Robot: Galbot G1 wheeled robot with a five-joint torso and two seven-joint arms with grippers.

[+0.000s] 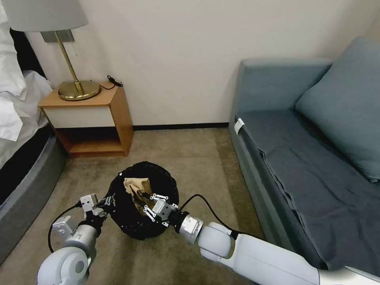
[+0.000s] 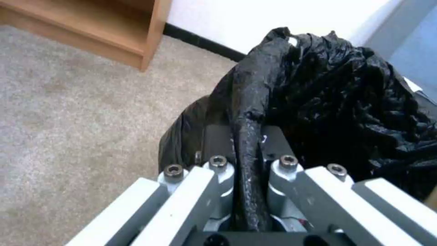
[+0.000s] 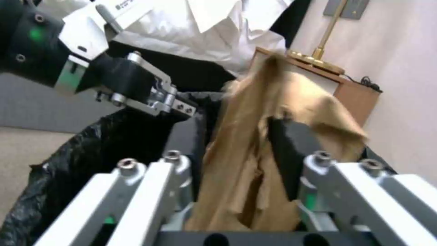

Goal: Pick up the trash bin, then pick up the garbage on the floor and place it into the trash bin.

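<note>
Left gripper (image 1: 106, 202): my jaws pinch the black liner at the left rim of the trash bin (image 1: 158, 182), holding it above the carpet (image 1: 198, 154) | Right gripper (image 1: 139, 196): my jaws are opening around the crumpled brown paper (image 1: 136, 185) over the bin's open mouth, inside the rim

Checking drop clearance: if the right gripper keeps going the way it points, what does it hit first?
Likely the far inner wall of the black-bagged round trash bin. The right gripper, opening around the crumpled brown paper, points across the opening; depth is unclear.
</note>
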